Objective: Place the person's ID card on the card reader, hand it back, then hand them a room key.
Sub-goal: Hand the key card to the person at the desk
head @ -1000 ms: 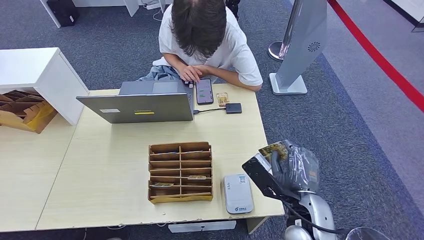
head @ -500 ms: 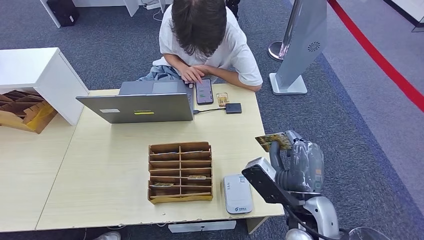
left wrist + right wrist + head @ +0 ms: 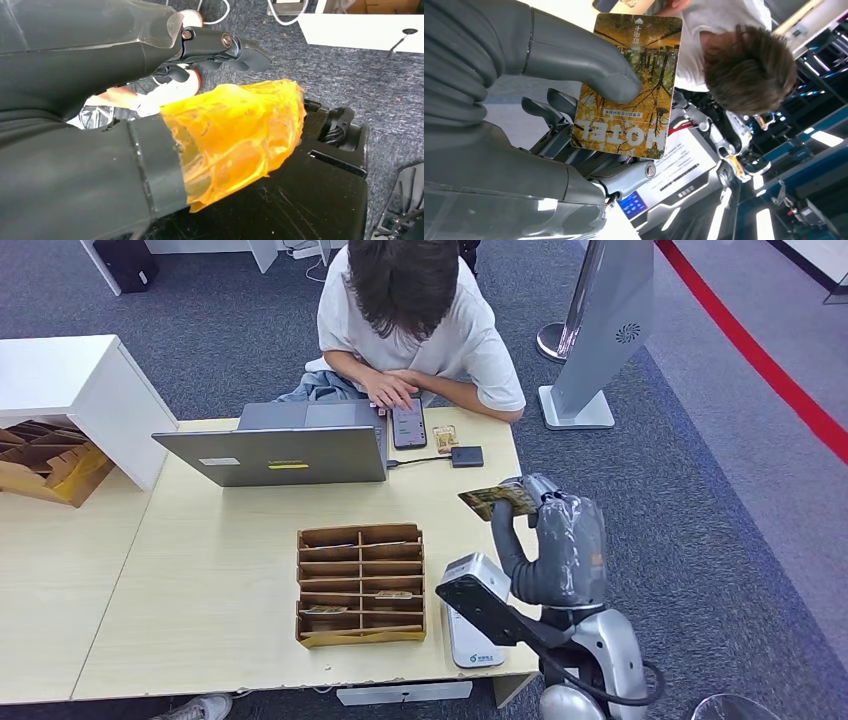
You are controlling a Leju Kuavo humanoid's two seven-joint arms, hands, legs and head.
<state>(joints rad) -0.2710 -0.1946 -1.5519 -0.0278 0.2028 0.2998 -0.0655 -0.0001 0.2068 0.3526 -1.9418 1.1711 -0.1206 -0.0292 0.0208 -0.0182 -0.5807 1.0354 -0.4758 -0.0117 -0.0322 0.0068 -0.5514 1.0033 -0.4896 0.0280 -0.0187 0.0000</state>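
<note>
Pale wooden desk (image 3: 220,580); above its right side a room key (image 3: 497,502), autumn-yellow card printed HOTEL, is pinched by right hand (image 3: 545,540) thumb against fingers (image 3: 549,107). Left hand (image 3: 100,125): open and empty.

I see the pale desk (image 3: 210,570) carrying a laptop (image 3: 275,455), phone (image 3: 408,422), wooden organizer (image 3: 361,583) and card reader (image 3: 474,635) below my right fingers (image 3: 505,535)

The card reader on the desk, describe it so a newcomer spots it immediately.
On the pale wooden desk, look along the near edge, right of the brown wooden slotted card organiser. The card reader is the flat white rounded box there, lying flat, partly under the robot's right arm.
</note>
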